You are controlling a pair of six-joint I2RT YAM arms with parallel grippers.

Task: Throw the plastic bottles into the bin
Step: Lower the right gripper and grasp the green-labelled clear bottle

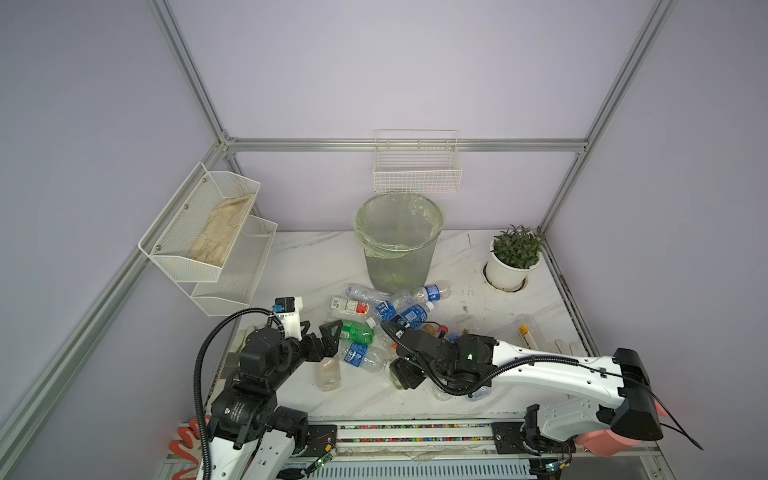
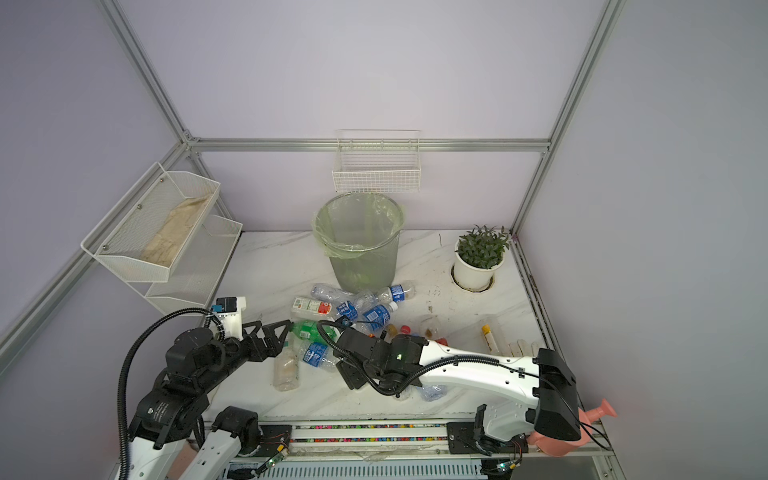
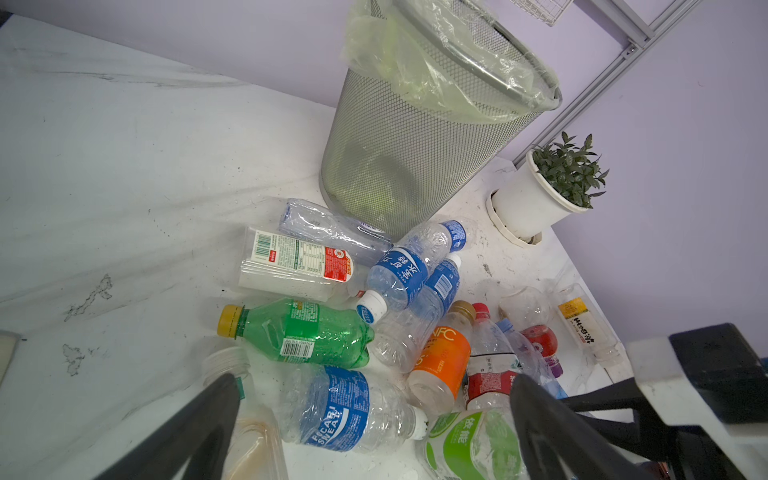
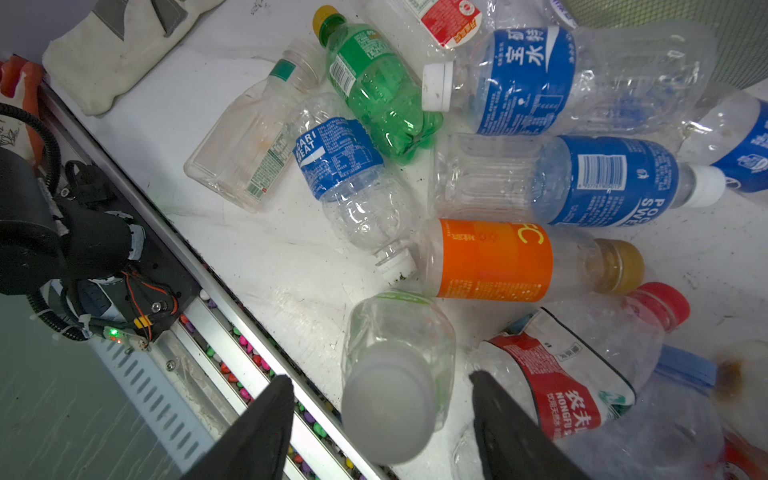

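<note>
The right jaws are standing partly open on either side of a clear bottle with a white cap (image 4: pixel 392 386). A gap is showing at each side in the right wrist view, so they are bracketing it without gripping it. Just beyond it the orange-labelled bottle (image 4: pixel 494 259) and the crumpled red-labelled bottle (image 4: pixel 573 374) are lying on their sides, just beside one another. The left jaws are spread wide and holding nothing, hovering over the near left edge of the pile. A blue-labelled bottle (image 3: pixel 340 411) is showing between them in the left wrist view, and the green bottle (image 3: pixel 303 332) is lying just past it. The rest of the plastic bottles (image 1: pixel 386 309) are lying heaped together on the table (image 1: pixel 307 262), the farthest ones at the foot of the bin (image 1: pixel 397 249). The bin is standing upright at the back of the table, behind the pile, with its pale green bag (image 1: pixel 370 245) folding over the rim. A potted plant (image 1: pixel 515 257) is sitting well to its right, and a white wire basket (image 1: pixel 417 170) is hanging on the wall above it.
</note>
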